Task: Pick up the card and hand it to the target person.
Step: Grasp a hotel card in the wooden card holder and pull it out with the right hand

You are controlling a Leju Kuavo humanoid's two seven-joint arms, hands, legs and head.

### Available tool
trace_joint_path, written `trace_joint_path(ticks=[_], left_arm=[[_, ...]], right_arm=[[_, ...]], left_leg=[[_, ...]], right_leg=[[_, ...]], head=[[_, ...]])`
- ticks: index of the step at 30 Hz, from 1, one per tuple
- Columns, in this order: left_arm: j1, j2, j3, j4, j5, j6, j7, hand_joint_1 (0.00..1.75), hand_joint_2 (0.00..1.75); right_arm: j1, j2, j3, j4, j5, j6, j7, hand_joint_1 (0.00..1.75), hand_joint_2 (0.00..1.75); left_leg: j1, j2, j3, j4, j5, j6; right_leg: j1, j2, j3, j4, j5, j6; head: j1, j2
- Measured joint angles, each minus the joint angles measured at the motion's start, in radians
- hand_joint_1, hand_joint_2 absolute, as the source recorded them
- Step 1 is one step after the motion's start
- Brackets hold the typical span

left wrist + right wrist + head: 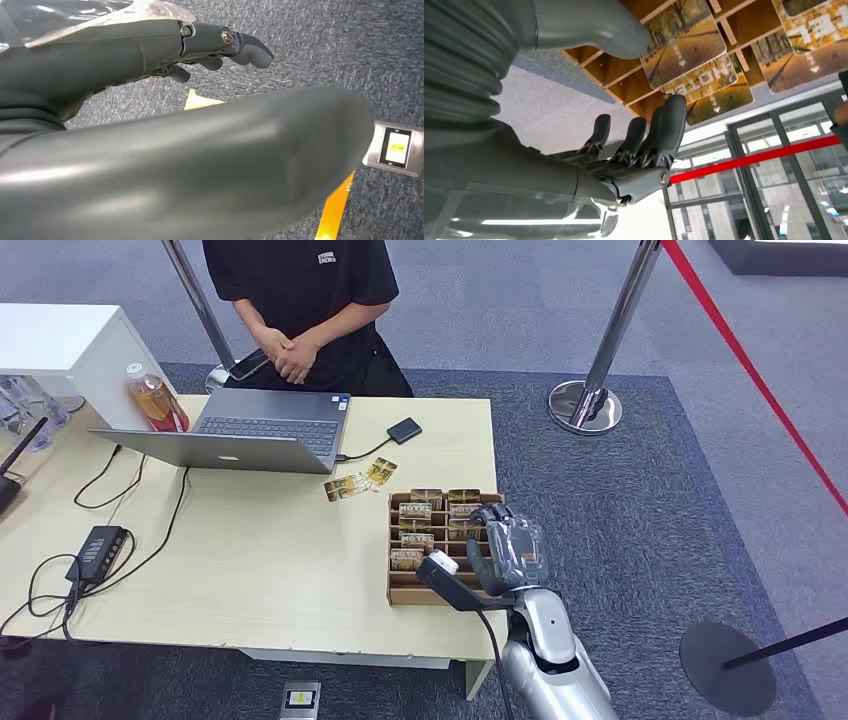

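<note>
The card (415,510) this job is about stands with many like it in a wooden card rack (395,585), each one slotted upright in its own compartment, which I judge is done so a printed face shows and a top edge stands free for fingers to catch. From where I stand I cannot tell which of the cards is the one meant.

Going from biggest down: the table (250,570) carries an open laptop (250,435) turned toward the person (305,300) standing behind it with hands clasped, probably the one who is to receive the card. The rack sits at the near right of the table, within the right arm's reach. Two loose cards (360,480) lie flat between the laptop and the rack, a drink bottle (155,405) stands by the laptop's left, and a black power adapter (100,545) rests near the left edge with its cables trailing.

The right hand (505,545) hovers over the rack's right column. In its wrist view the fingers (664,130) are bent at the knuckles and slightly apart, the thumb (589,25) set well away from them, with the cards lying beyond the fingertips; it holds nothing, and I cannot tell whether it touches the rack. The left hand (150,55) hangs low over the carpeted floor, fingers loosely extended, empty.
</note>
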Motion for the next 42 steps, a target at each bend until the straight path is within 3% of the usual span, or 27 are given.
trace_joint_path(ticks=[20, 42], left_arm=[[0.0, 0.0, 0.0, 0.0, -0.001, -0.008, -0.02, 0.0, 0.0], [-0.001, 0.0, -0.001, 0.0, -0.004, -0.015, -0.025, 0.0, 0.0]], right_arm=[[-0.026, 0.006, 0.004, 0.051, -0.006, -0.002, -0.002, 0.89, 1.75], [-0.034, 0.008, 0.003, 0.065, -0.02, -0.001, 0.0, 0.72, 1.75]], left_leg=[[0.0, 0.0, 0.0, 0.0, 0.0, 0.0], [0.0, 0.0, 0.0, 0.0, 0.0, 0.0]], right_leg=[[0.0, 0.0, 0.0, 0.0, 0.0, 0.0], [0.0, 0.0, 0.0, 0.0, 0.0, 0.0]], head=[[0.0, 0.0], [0.0, 0.0]])
